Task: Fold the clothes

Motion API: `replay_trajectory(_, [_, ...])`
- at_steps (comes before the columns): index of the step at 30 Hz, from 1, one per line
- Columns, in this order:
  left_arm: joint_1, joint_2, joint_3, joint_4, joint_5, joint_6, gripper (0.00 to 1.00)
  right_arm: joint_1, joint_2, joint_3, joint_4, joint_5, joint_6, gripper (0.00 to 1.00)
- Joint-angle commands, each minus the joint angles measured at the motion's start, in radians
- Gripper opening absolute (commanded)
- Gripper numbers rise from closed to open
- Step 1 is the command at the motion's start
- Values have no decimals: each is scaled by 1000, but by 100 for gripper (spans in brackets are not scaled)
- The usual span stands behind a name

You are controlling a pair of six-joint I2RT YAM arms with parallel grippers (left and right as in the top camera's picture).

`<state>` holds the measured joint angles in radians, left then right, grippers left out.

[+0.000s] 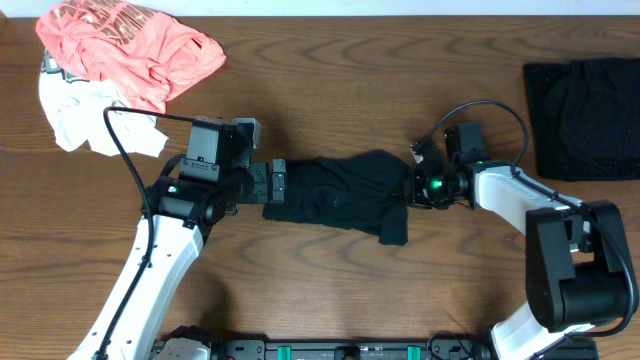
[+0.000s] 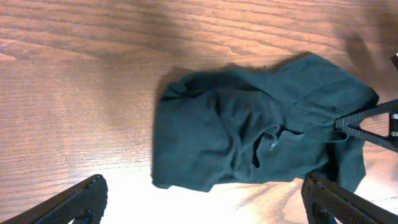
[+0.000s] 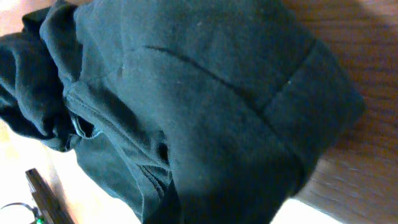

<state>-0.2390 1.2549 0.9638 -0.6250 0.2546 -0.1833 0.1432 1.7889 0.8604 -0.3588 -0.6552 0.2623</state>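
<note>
While one black stack is lying folded at the counter's right, overhead the shirt is sitting crumpled mid-counter. From the left wrist, the left pincer is gaping wide and the right pincer is pinching the shirt's edge. From the right wrist, rumpled fabric is filling most of the view.

Our arms are white with black joints; black cables loop behind the left hand and right hand, where a green light glows.

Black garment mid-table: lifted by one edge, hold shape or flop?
Probably flops: the black garment lies in soft crumpled folds, so it should drape from any pinch. Likely light: thin cloth. Pushed, it would probably bunch, not slide.
</note>
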Motion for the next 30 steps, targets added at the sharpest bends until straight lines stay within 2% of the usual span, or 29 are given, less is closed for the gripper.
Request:
replay_trajectory(1, [6,-7,1,-3,-14,7,100,-60,8,-5,-17,-3,14,1])
replay_trajectory(6, [6,-7,1,-3,-26,10,100,-174,8,11,-106,-30,-95,1])
replay_trajectory(9, [7,-7,1,-3,-32,10,100,-241,8,58,-218,-29,-200,1])
replay_trajectory(16, [7,-7,1,-4,-32,10,100,-262,8,234,-466,-13,-330,1])
replay_trajectory(20, [7,-7,1,-3,-32,10,100,-200,8,352,-575,8,-357,1])
replay_trajectory(22, [7,-7,1,-3,-32,10,100,-119,8,411,-607,32,-356,1])
replay_trajectory(30, [7,-13,1,-2,-31,10,100,141,8,446,-535,140,-217,1])
